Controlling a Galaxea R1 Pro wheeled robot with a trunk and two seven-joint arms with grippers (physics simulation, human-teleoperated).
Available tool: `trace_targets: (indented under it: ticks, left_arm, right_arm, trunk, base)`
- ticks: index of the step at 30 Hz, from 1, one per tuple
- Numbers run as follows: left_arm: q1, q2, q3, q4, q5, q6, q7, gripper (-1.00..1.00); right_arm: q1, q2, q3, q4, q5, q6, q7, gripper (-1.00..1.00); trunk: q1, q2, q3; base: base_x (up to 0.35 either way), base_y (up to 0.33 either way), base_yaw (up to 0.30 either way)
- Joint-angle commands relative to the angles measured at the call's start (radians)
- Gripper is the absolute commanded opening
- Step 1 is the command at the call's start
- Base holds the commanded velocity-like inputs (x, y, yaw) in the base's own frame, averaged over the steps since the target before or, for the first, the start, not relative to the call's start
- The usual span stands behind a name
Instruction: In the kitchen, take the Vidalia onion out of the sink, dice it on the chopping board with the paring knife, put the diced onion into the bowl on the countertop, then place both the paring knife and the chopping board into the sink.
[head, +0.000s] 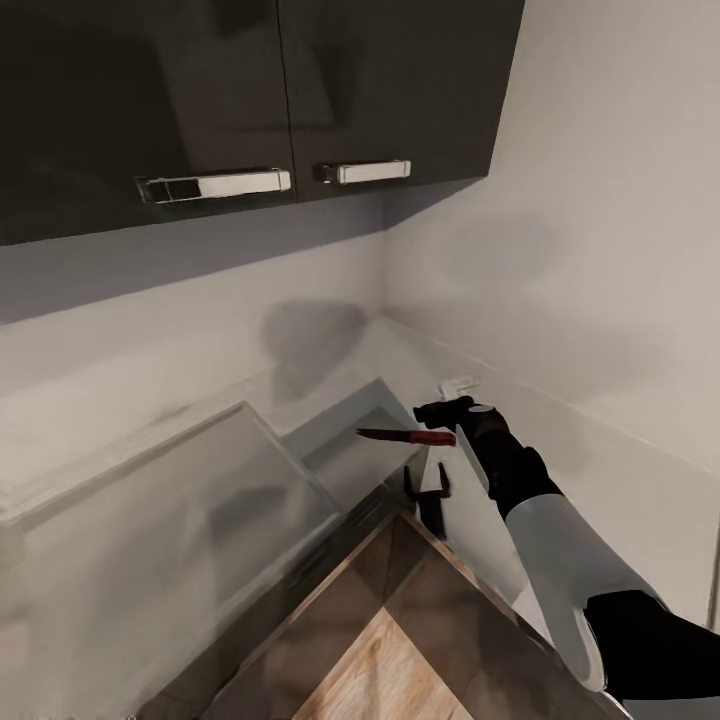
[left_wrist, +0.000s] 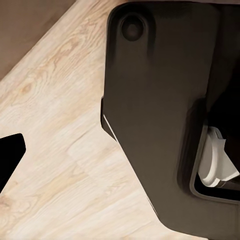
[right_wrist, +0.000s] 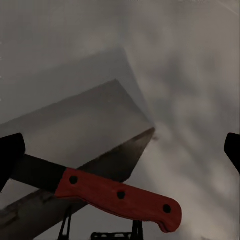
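Note:
The paring knife (head: 408, 436) hangs level over the grey sink (head: 352, 462), its red handle right under my right gripper (head: 446, 412) and its dark blade pointing left. In the right wrist view the knife (right_wrist: 119, 196) lies crosswise just past the fingertips (right_wrist: 10, 157), which stand far apart at the picture's two edges and do not clamp it; the sink basin (right_wrist: 75, 132) is beneath. The drainboard (head: 170, 500) stretches left of the basin. My left gripper's one visible finger (left_wrist: 9, 161) hangs over wooden floor. The chopping board, bowl and onion are out of view.
Dark wall cabinets (head: 250, 90) with chrome handles hang above the grey countertop (head: 640, 500), which runs into a wall corner. A dark fixture (head: 430, 498) stands at the sink's near rim. Wood floor (head: 400, 640) lies below, and my dark base (left_wrist: 155, 110) is beside the left hand.

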Motion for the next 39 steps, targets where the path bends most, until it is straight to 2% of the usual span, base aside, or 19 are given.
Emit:
trace_targets:
  ticks: [1,14,19,21,22,23,25,26,30,33,37,39]
  left_arm:
    - [0.000,0.001,-0.005,-0.002,0.007,-0.002,0.007,1.00]
    - [0.001,0.001,-0.005,0.002,0.007,0.000,0.007,1.00]
    - [0.001,-0.001,-0.005,0.010,0.007,0.000,0.007,1.00]
    - [0.001,-0.001,-0.005,0.011,0.007,0.000,0.007,1.00]
    - [0.001,-0.001,-0.005,0.012,0.007,0.000,0.007,1.00]
    - [0.001,-0.001,-0.005,0.012,0.007,0.000,0.007,1.00]
    - [0.000,-0.001,-0.005,0.020,0.007,0.000,0.007,1.00]
    - [0.000,-0.001,-0.005,0.022,0.007,0.000,0.006,1.00]
    - [0.000,-0.001,-0.005,0.024,0.007,0.000,0.005,1.00]
    - [0.001,-0.001,-0.005,0.024,0.007,0.000,0.005,1.00]
    - [0.000,-0.001,-0.005,0.025,0.007,0.000,0.005,1.00]
    - [0.000,-0.001,-0.005,0.025,0.007,0.000,0.005,1.00]
  right_arm:
    - [-0.001,0.000,-0.001,-0.001,0.010,0.006,0.007,1.00]
    - [-0.001,0.000,0.001,-0.001,0.010,0.006,0.007,1.00]
    - [-0.001,-0.012,0.001,-0.001,0.010,0.006,0.016,1.00]
    - [-0.001,-0.026,0.001,-0.001,0.010,0.006,0.064,1.00]
    - [-0.001,-0.048,0.001,-0.001,0.010,0.006,0.120,1.00]
    - [-0.001,-0.055,0.001,-0.001,0.010,0.005,0.141,1.00]
    - [-0.001,-0.091,0.010,-0.001,0.015,0.005,0.262,1.00]
    - [-0.001,-0.101,0.015,-0.001,0.035,0.004,0.299,1.00]
    - [-0.001,-0.114,0.018,-0.001,0.092,0.002,0.337,1.00]
    - [-0.001,-0.123,0.018,0.000,0.130,0.000,0.402,1.00]
    - [-0.001,-0.149,0.018,0.000,0.143,-0.001,0.480,1.00]
    - [-0.001,-0.157,0.018,0.000,0.144,-0.001,0.490,1.00]
  trunk:
    - [0.001,-0.002,-0.002]
    - [0.001,-0.002,-0.007]
    - [0.001,-0.002,-0.009]
    - [0.001,-0.002,-0.009]
    - [0.001,-0.002,-0.009]
    - [0.001,-0.002,-0.009]
    - [0.001,-0.002,-0.009]
    - [0.001,-0.002,-0.009]
    - [0.001,-0.002,-0.009]
    - [0.001,-0.002,-0.009]
    - [0.001,-0.002,-0.009]
    - [0.001,-0.002,-0.009]
  base:
    - [0.000,-0.011,0.171]
    - [0.000,-0.038,0.206]
    - [0.000,-0.097,0.103]
    - [0.000,-0.146,0.013]
    - [0.000,-0.082,0.005]
    - [0.000,-0.052,0.003]
    - [0.000,-0.025,0.002]
    - [0.000,-0.009,0.001]
    - [0.000,-0.004,0.000]
    - [0.000,0.000,0.000]
    - [0.000,-0.001,0.000]
    - [0.000,-0.037,0.000]
